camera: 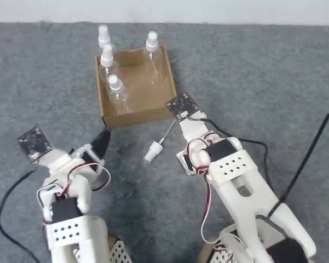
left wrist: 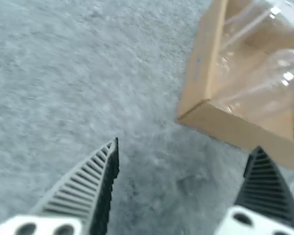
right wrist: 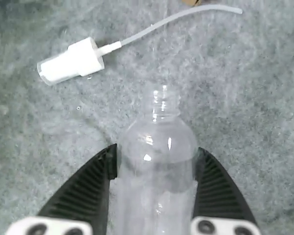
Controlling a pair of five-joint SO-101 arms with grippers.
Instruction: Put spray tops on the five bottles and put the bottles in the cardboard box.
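Four capped bottles (camera: 116, 90) stand at the cardboard box (camera: 134, 116). Right pincer (right wrist: 156, 149) clamps the bare fifth bottle (right wrist: 164, 105); its spray top (right wrist: 71, 61) lies at the box's six o'clock. Left pincer (left wrist: 186, 146) (jaws apart) should grip the cap's body, then feed the tube (right wrist: 176, 20) straight into the neck.

Grey carpet (camera: 263, 71) (coarse, felt-like) runs up to a pale wall (camera: 208, 11).
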